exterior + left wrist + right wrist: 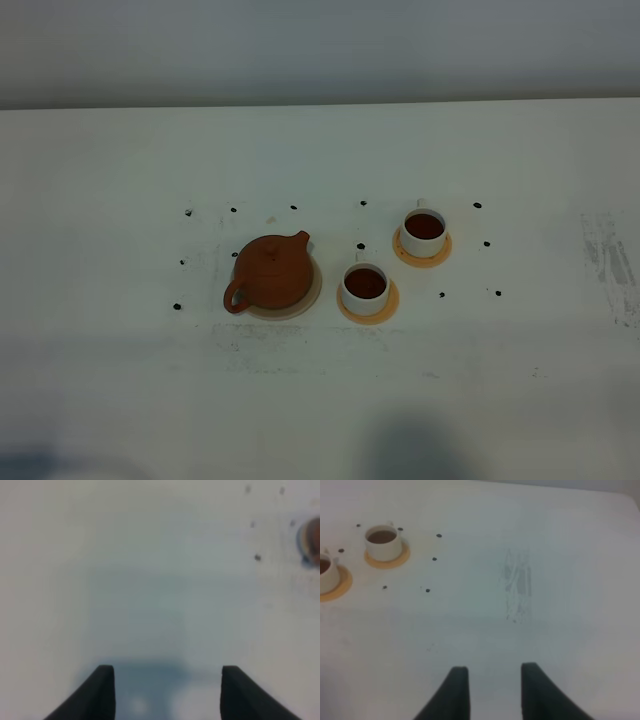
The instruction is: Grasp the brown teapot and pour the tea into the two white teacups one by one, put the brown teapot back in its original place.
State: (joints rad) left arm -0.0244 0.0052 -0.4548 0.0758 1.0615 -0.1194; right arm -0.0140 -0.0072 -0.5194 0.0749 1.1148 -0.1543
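Observation:
The brown teapot (272,272) stands upright on the pale beige disc (312,291) left of centre, spout toward the back right, handle toward the front left. The two white teacups, one nearer (365,288) and one farther right (424,231), each hold dark tea. Both show in the right wrist view, the farther (382,542) and the nearer (325,572). My left gripper (167,669) is open and empty over bare table; the teapot (314,542) is a blur at that view's edge. My right gripper (494,667) is open and empty, well away from the cups. Neither gripper shows in the exterior view.
Each cup sits on an orange-tan coaster, the nearer (387,305) and the farther (440,252). Small black dots (188,212) mark the white table around the set. A scuffed grey patch (610,262) lies at the right. The table's back edge (320,102) meets a grey wall.

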